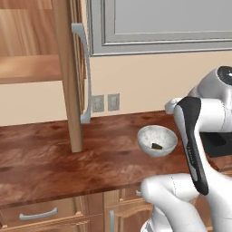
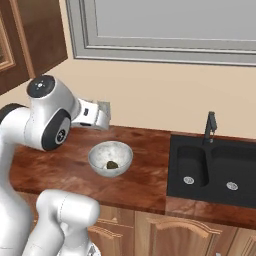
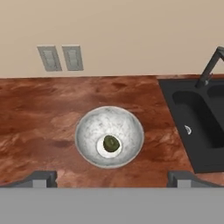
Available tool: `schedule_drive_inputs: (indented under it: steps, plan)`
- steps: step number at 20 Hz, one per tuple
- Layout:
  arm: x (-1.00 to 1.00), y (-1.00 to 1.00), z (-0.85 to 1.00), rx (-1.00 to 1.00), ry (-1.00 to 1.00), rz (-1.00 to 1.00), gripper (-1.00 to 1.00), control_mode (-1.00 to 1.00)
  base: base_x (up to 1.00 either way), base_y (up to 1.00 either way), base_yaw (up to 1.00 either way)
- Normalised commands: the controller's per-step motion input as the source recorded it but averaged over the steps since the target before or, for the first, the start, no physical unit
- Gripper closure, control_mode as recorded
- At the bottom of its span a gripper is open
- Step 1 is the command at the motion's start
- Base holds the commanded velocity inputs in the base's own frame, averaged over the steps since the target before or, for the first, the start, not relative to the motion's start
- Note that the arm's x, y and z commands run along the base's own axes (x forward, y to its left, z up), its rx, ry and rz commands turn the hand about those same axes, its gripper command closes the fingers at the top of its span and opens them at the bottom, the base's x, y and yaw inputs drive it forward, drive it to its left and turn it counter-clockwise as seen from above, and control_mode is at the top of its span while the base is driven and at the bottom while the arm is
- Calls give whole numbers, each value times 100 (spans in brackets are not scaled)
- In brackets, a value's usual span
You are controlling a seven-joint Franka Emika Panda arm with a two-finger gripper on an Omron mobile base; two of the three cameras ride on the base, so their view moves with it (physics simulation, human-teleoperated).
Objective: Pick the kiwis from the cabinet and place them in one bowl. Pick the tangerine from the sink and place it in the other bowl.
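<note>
With one kiwi (image 3: 111, 143) resting in the bowl (image 3: 87, 131) on the counter (image 3: 43, 109), the gripper (image 3: 111, 177), jaws wide and empty, should probably lift clear before swinging back toward the cabinet (image 1: 31, 68)

A whitish bowl (image 2: 110, 158) sat on the reddish-brown wooden counter (image 2: 145, 180) with one dark kiwi (image 2: 112, 164) lying in its bottom. The black double sink (image 2: 214, 170) lay to the bowl's right, apart from it, its slim faucet (image 2: 210, 126) upright at the back. The white arm (image 2: 42, 121) stood left of the bowl.
</note>
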Motion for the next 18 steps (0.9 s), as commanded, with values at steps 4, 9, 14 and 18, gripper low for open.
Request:
schedule_drive_inputs:
  steps: [4, 9, 14, 18]
  plan:
    - [-47, 9, 62, 0, 0, -3, -100, -100, 0, 0, 0]
    - [-48, 0, 47, 0, -8, 0, -100, -100, 0, 0, 0]
    - [-46, 0, 26, 0, -10, 0, -100, -100, 0, 0, 0]
    - [-44, 0, 15, 0, -11, 0, -100, -100, 0, 0, 0]
